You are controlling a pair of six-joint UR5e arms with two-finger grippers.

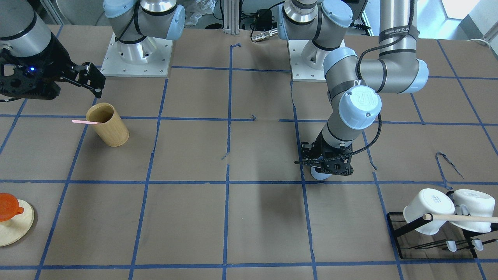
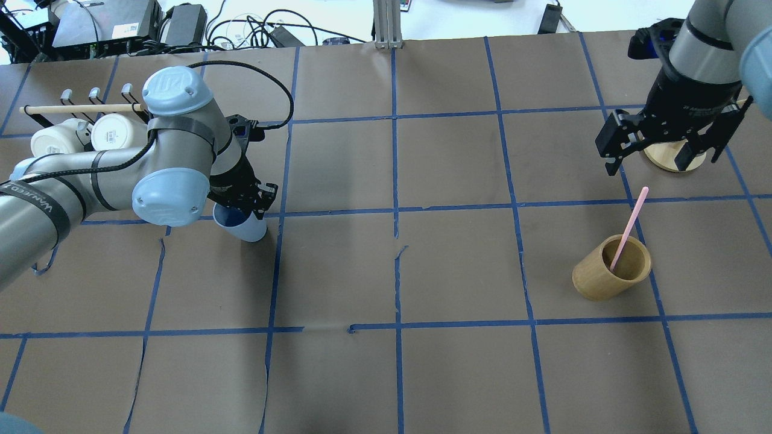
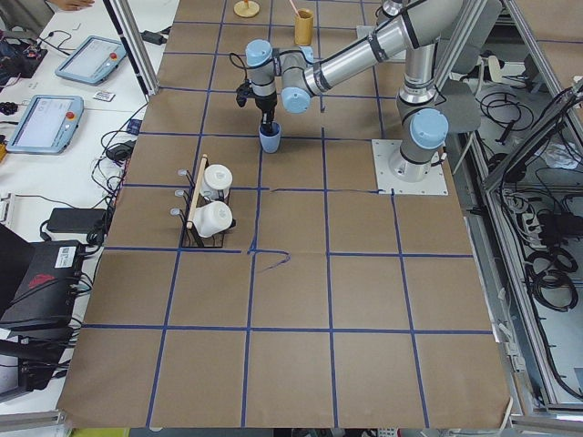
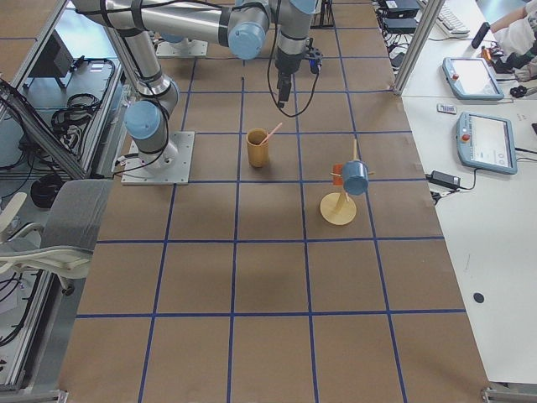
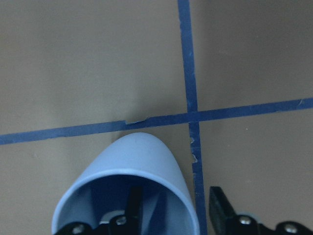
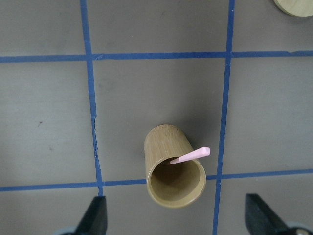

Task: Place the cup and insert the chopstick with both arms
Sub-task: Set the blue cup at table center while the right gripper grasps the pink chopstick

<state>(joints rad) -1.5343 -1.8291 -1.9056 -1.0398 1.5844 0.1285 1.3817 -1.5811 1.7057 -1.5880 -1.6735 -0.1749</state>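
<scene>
The robot's left tool (image 2: 242,205) reaches straight down at a light blue cup (image 2: 248,229) near the left end of the paper-covered bench (image 2: 458,374). In the left wrist view one finger (image 5: 133,209) is inside the cup and the other is just outside its wall, beside a crossing of blue tape lines (image 5: 192,116). Whether the tool is pinching the wall or has let go, I cannot tell, nor whether the cup stands on the paper or hangs just above it. Just behind that arm, a black wire rack (image 2: 72,96) with a wooden dowel carries two white cups (image 2: 111,129). At the far end of the bench, the right tool (image 2: 651,152) hangs released, its fingers spread wide, above and slightly beyond an upright bamboo holder (image 2: 606,274). A pink chopstick (image 2: 630,224) leans inside the holder, its upper end sticking out past the rim. Near the holder is a round wooden stand (image 4: 340,210) with a darker blue cup (image 4: 356,178) and an orange cup (image 1: 7,206) hanging on it.
</scene>
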